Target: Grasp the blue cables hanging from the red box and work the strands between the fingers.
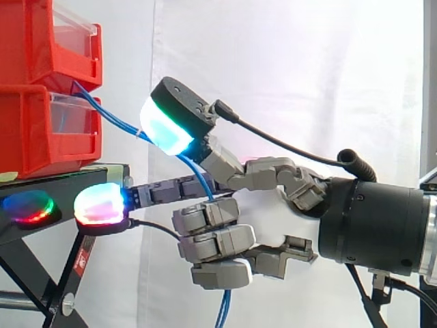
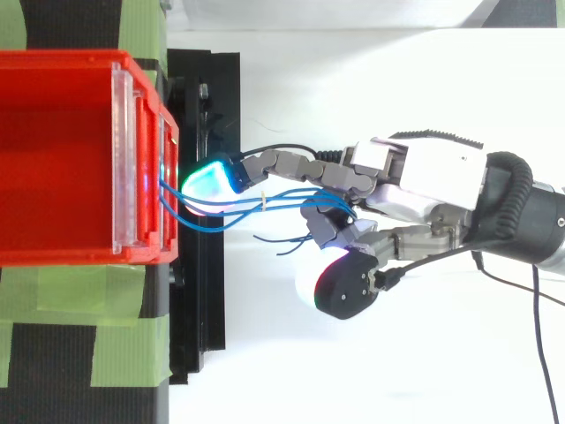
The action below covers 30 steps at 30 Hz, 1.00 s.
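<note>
Thin blue cables [image 1: 116, 123] come out of the lower red bin [image 1: 41, 130] and slope down to the right into my hand [image 1: 218, 242]. They pass under the thumb's cyan-green pad [image 1: 167, 130], run behind the curled fingers and come out again below the hand. One finger stretches straight left, its red-magenta pad [image 1: 102, 205] at the stand's edge. From above, the cables [image 2: 256, 201] span the gap between the bin [image 2: 53, 159] and the hand [image 2: 424, 177], tied together midway, with loose ends trailing below. The hand is shut on the strands.
Two red bins are stacked on a black stand [image 1: 61, 181], in front of a white curtain. From above, the stand [image 2: 207, 309] lies beside green tape [image 2: 124, 344]. The arm comes in from the right.
</note>
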### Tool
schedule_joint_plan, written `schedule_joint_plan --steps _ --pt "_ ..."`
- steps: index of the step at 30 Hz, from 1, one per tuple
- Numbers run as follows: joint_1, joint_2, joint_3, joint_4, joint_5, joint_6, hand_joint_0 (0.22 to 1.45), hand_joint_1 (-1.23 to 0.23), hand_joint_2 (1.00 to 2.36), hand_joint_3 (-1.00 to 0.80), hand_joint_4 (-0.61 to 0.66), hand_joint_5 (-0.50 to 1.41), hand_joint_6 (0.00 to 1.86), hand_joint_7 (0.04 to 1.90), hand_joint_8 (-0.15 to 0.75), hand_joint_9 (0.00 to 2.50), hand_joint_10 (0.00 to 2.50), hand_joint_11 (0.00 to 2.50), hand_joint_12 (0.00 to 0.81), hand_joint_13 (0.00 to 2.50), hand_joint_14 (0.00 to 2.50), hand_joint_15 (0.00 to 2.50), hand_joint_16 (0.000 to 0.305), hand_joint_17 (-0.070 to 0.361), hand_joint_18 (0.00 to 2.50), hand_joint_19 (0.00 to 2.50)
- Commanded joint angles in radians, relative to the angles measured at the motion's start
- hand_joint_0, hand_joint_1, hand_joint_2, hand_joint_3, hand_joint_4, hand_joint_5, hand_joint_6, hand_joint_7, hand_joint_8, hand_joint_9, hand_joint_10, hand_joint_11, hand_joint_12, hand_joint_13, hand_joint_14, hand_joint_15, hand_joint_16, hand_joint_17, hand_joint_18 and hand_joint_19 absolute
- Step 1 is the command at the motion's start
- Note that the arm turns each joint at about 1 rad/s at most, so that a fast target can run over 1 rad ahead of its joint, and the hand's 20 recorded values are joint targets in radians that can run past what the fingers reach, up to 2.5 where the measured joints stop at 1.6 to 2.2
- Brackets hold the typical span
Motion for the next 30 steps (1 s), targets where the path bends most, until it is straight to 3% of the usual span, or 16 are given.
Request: schedule_joint_plan --steps 1,4,5,8,11,16,30 --pt "0.000 0.000 -0.001 0.000 0.000 0.004 0.77 -0.55 1.00 -1.00 0.32 -0.10 0.01 0.72 0.394 0.67 2.50 1.74 0.466 0.81 2.50 1.31 0.055 0.124 1.47 1.48" --pt "0.000 0.000 0.001 0.000 0.000 0.004 0.77 -0.55 1.00 -1.00 0.32 -0.10 0.01 0.73 0.392 0.66 2.50 1.73 0.476 0.87 2.50 1.34 0.055 0.123 1.45 1.33" --pt "0.001 0.000 0.001 0.000 0.000 0.004 0.77 -0.55 1.00 -1.00 0.32 -0.10 0.01 0.73 0.393 0.67 2.50 1.78 0.490 0.92 2.50 1.36 0.056 0.126 1.44 1.13" --pt "0.001 0.003 0.001 0.000 0.000 0.004 0.77 -0.55 1.00 -1.00 0.33 -0.09 0.01 0.73 0.390 0.70 2.50 1.93 0.522 1.04 2.50 1.48 0.058 0.132 1.43 0.96" --pt "0.004 0.000 0.001 0.003 0.000 0.004 0.77 -0.55 1.00 -1.00 0.33 -0.09 0.01 0.73 0.406 0.72 2.50 2.13 0.541 1.09 2.50 1.56 0.060 0.135 1.42 0.94" --pt "0.011 0.003 -0.001 0.000 0.003 0.004 0.77 -0.55 1.00 -1.00 0.33 -0.09 0.01 0.74 0.408 0.71 2.50 2.22 0.537 1.09 2.50 1.56 0.059 0.133 1.41 0.93" --pt "0.014 0.003 0.001 -0.025 0.002 -0.005 0.77 -0.55 1.00 -1.00 0.33 -0.08 0.01 0.75 0.413 0.70 2.50 2.25 0.529 1.07 2.50 1.58 0.058 0.131 1.38 0.88"
